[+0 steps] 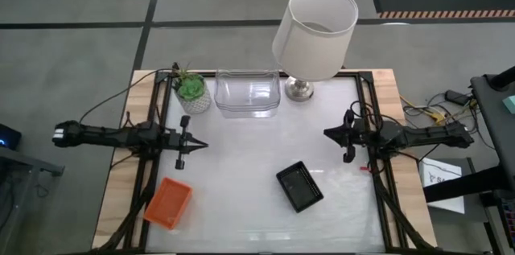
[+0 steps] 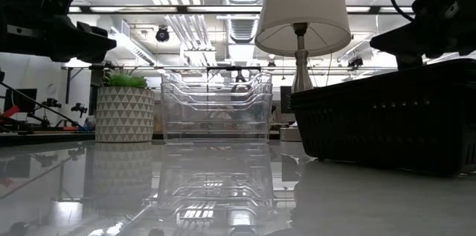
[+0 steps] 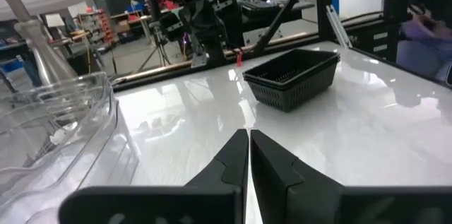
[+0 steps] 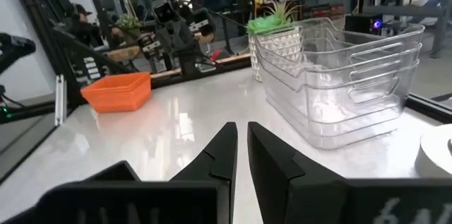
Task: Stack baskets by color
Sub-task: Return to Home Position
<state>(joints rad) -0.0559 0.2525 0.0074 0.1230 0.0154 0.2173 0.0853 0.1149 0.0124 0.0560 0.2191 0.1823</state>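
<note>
Clear baskets (image 1: 248,94) sit nested in one stack at the table's far edge, their bottom on the white top; the right wrist view shows three rims (image 4: 346,75). Orange mesh baskets (image 1: 168,203) rest near the front left corner. Black mesh baskets (image 1: 299,186) rest front of centre, stacked (image 3: 291,75). My left gripper (image 1: 203,144) hovers shut at the left side and points toward the table's middle, holding nothing. My right gripper (image 1: 326,133) hovers at the right side, pointing toward the middle, with its fingers (image 4: 226,146) nearly together and nothing between them.
A white lamp (image 1: 315,26) stands at the far edge, right of the clear stack. A potted green plant (image 1: 191,90) stands left of it. Dark frame rails (image 1: 153,166) run along both table sides. People show in the room beyond (image 3: 424,33). Bare white top lies between the grippers.
</note>
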